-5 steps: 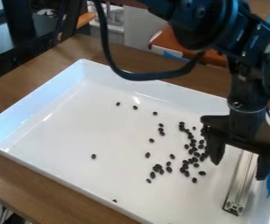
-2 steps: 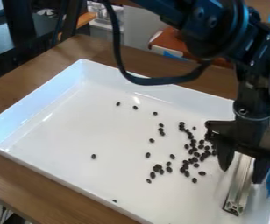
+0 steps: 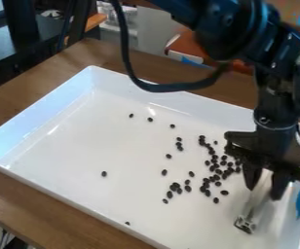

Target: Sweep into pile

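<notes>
Jaws (image 3: 264,193) closed about the metal bar (image 3: 253,209), its long axis slanting toward the near side. Beans (image 3: 214,168) lie view-left; judged sweep direction: leftward, broadside.

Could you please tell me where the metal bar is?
At the camera view's lower right, the metal bar is between the gripper's fingers, near dark beans in the tray.

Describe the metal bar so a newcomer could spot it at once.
On the wooden table sits a big white tray. Toward its right side, gripped by the black tool, is a slim, straight, silvery metal bar. It is long and pale, unlike the small dark beans scattered beside it.
</notes>
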Robot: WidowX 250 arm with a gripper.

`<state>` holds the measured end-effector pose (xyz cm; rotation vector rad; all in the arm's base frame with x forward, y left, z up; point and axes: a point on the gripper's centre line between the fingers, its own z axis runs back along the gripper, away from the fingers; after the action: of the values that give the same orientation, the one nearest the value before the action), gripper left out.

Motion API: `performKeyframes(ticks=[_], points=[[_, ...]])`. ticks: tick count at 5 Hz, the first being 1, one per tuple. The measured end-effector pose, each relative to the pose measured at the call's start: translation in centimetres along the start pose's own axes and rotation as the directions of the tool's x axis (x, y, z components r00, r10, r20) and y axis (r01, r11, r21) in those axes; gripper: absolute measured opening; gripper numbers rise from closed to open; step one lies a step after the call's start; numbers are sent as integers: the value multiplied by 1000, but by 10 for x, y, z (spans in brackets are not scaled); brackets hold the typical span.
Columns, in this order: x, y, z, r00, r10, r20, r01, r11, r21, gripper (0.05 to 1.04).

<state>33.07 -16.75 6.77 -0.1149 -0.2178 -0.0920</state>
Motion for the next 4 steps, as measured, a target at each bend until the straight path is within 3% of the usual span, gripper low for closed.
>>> performKeyframes(ticks=[4], points=[[-12,63,8,999,31,-14,-31,999,-6,354]])
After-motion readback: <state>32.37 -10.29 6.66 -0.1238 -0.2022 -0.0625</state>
